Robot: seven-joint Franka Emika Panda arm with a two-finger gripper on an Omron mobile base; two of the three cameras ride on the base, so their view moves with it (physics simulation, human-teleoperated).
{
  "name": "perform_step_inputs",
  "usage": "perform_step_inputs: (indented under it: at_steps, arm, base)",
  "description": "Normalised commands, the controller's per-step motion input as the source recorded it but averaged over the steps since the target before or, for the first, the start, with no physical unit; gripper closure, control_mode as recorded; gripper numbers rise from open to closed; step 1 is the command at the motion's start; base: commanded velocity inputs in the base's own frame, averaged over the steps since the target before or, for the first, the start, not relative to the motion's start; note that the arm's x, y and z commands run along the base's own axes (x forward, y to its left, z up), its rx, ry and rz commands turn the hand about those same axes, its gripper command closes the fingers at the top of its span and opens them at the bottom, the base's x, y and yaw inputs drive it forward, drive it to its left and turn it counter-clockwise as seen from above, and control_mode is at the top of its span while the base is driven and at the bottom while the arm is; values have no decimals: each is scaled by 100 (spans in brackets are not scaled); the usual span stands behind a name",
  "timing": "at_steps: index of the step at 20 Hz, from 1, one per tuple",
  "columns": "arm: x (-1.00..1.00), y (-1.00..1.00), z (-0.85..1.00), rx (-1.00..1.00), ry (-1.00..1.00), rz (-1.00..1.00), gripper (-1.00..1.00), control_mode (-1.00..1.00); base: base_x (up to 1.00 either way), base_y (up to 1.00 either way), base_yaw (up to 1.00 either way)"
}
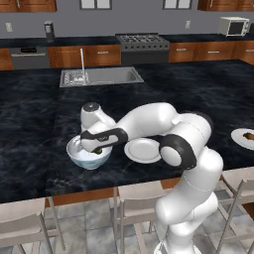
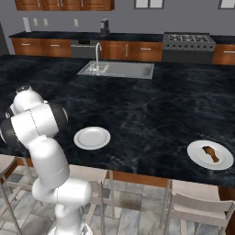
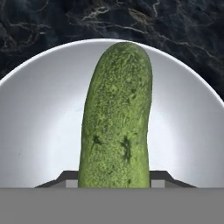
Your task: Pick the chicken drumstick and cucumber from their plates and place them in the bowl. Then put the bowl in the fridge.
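Green cucumber (image 3: 116,118) sits clamped between the end effector (image 3: 114,178) fingers, hanging inside the bowl (image 1: 89,158) on the black tabletop (image 1: 39,124). An empty plate (image 1: 142,150) lies just beside; the chicken drumstick (image 2: 211,153) rests on another plate (image 2: 210,155) well apart.

On the black marbled counter (image 1: 39,129) stood two flat round white plates (image 2: 92,137) (image 2: 211,155). There was one deep round bowl, white inside and pale blue-grey outside (image 1: 89,156), one dark green oblong cucumber (image 3: 116,118), and one reddish-brown knobbly chicken drumstick (image 2: 211,153). One steel sink (image 2: 117,69) was set in the counter, and one white robot arm (image 1: 188,154) was there.
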Motion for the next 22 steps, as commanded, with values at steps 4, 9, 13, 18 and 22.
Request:
perform_step_inputs:
  at_steps: [4,9,13,18,22]
  arm:
    - [0,-6,0,10,2,0,-100,-100]
    - [0,-13,0,10,1,0,-100,-100]
    - [0,-13,0,10,0,0,-100,-100]
    - [0,-9,6,9,0,0,-100,-100]
    - [-6,-22,44,6,0,0,-100,-100]
  base:
    - [0,0,0]
    - [0,0,0]
    - [0,0,0]
    - [0,0,0]
    - [0,0,0]
